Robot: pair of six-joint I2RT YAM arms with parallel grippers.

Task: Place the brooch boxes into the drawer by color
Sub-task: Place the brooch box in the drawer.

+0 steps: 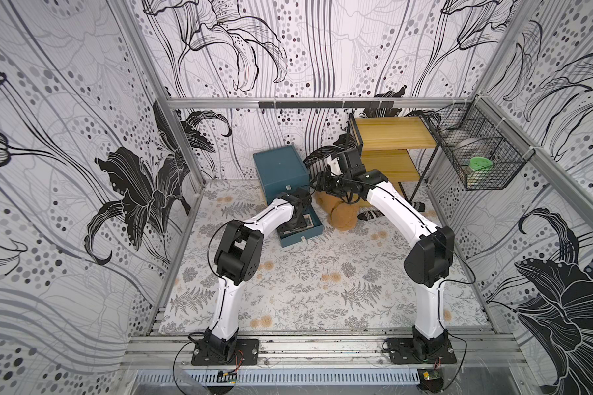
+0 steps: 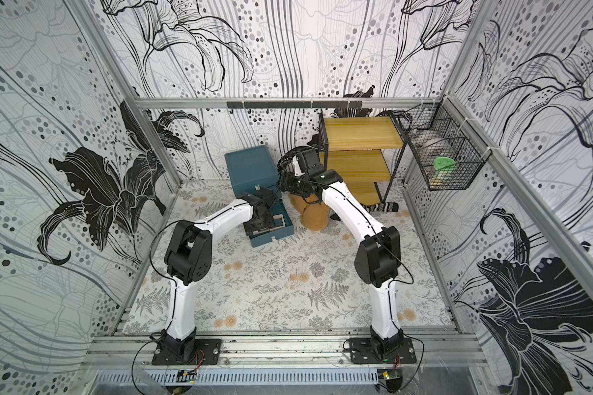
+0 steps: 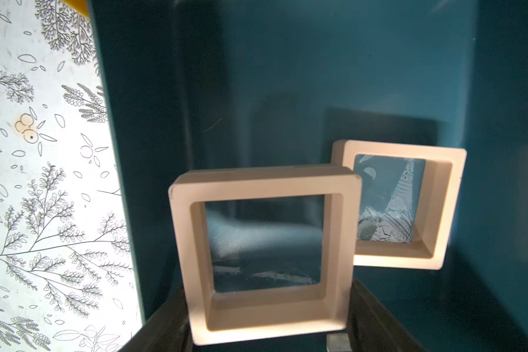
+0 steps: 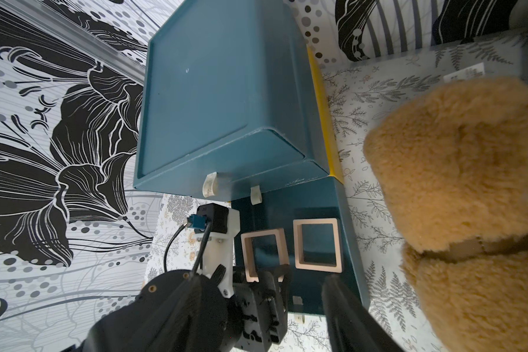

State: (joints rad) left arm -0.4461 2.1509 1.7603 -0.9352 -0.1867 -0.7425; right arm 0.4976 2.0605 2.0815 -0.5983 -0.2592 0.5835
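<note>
Floral tabletop [image 1: 322, 290] bears the drawer [image 1: 281, 169], lowest tray [image 1: 300, 236] out, where the left gripper [image 3: 270, 332] pinches a pinkish brooch box [image 3: 262, 183] beside its twin [image 3: 451, 207] by the tray's right edge, probably to match colours, while the right gripper [image 1: 324, 184] hovers spread, empty.

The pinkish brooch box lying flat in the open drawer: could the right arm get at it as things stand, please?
Probably yes. The flat box lies uncovered from above, the right gripper hovers open close by, and the left gripper holds the other pinkish box beside it, not over it.
</note>
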